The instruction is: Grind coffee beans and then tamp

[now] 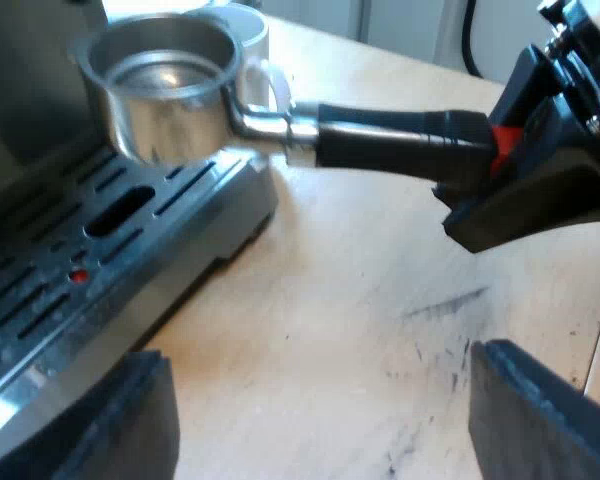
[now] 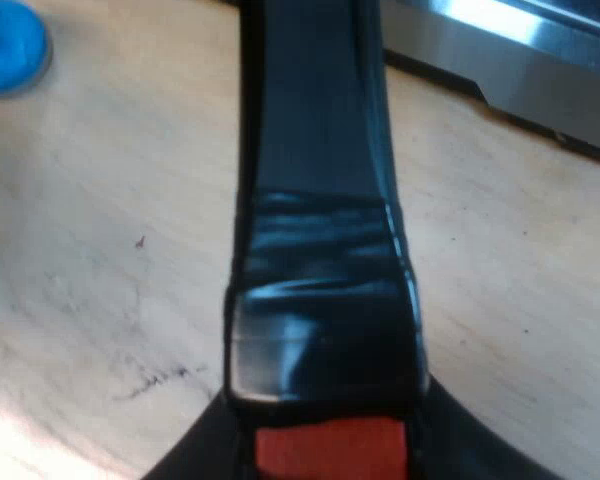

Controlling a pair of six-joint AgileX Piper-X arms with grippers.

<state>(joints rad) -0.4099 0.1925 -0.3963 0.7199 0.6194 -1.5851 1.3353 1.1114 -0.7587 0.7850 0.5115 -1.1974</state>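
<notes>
The holder (image 1: 165, 85) is off the coffee machine (image 2: 520, 45). It is carried level in the air, its bowl above the outer edge of the drip tray (image 1: 80, 260) and its handle (image 1: 390, 140) reaching out over the bench (image 1: 330, 330). The right gripper (image 1: 540, 170) is clamped on the handle at its red end (image 1: 502, 140). The left gripper (image 1: 320, 420) hangs low over the bench with its fingers spread and nothing between them. The bowl is bare, bright metal with no grounds, so I judge that grinding is not yet done and tamping is also left. The holder appears to be on its way to the grinder. The bowl is a round, polished steel cup with a short neck, and the handle is glossy black, flaring towards the red tip. The tray is a slotted steel grille. The bench is pale wood marked with dark scuffs. A blue, rounded tamper (image 2: 2, 48) rests on the bench, well apart from the handle.
</notes>
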